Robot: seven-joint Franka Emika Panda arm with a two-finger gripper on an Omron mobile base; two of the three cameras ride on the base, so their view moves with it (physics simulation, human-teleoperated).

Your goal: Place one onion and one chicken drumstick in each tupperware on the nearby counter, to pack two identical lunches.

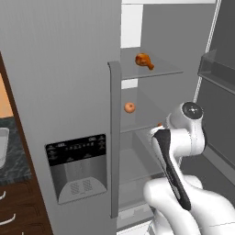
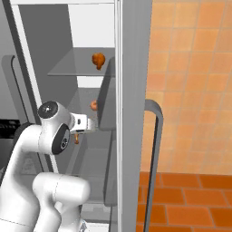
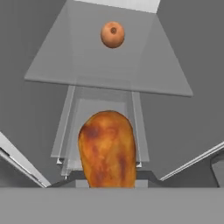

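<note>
Closed on a chicken drumstick (image 3: 108, 149), the gripper (image 2: 78, 135), inside the open fridge (image 1: 59, 69) at middle height. In the hand view, meaty end of that drumstick large and close, glazed orange-brown, rising from between the finger tips. In the right base view, just a small brown sliver of it below the white hand, in front of the fridge's grey back wall. Beyond it, on a glass shelf (image 3: 109, 65), one onion (image 3: 112, 34), round and orange, sitting alone near the shelf's back. Same onion (image 1: 130, 107) in the left base view, just right of the door handle (image 1: 114, 137). Higher and farther, on the top shelf (image 1: 156, 71), a second drumstick (image 1: 144, 60), lying on its side, bone tip to the right. Far left, on the dark speckled counter (image 1: 16, 151), the pale edge of a tupperware (image 1: 2, 147); contents not visible.
</note>
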